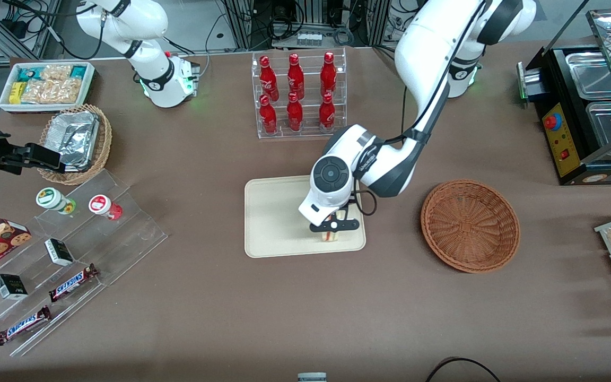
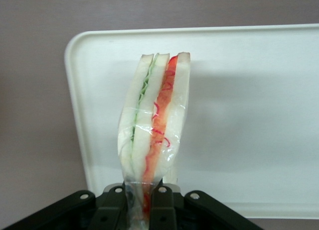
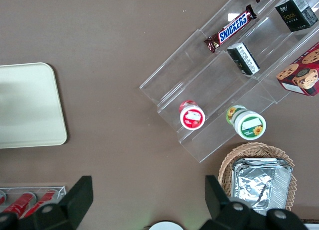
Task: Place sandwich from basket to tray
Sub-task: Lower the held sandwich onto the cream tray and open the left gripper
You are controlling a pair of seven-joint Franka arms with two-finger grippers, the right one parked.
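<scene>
My left gripper (image 1: pixel 333 227) hangs low over the cream-beige tray (image 1: pixel 273 223), at the tray's edge nearest the front camera and toward the working arm's end. Its fingers (image 2: pixel 112 210) are shut on the sandwich (image 2: pixel 154 125), a plastic-wrapped wedge of pale bread with green and red filling; its tip is pinched between the jaws. In the front view only a bit of the sandwich (image 1: pixel 330 235) shows under the gripper. The tray (image 2: pixel 259 120) lies right beneath it; I cannot tell if they touch. The reddish-brown wicker basket (image 1: pixel 470 225) sits empty beside the tray, toward the working arm's end.
A clear rack of red bottles (image 1: pixel 297 95) stands farther from the front camera than the tray. Toward the parked arm's end are a tan basket with a foil container (image 1: pixel 75 140), a white bin of snacks (image 1: pixel 45 85) and acrylic steps with snacks (image 1: pixel 61 265). A food warmer (image 1: pixel 586 106) stands at the working arm's end.
</scene>
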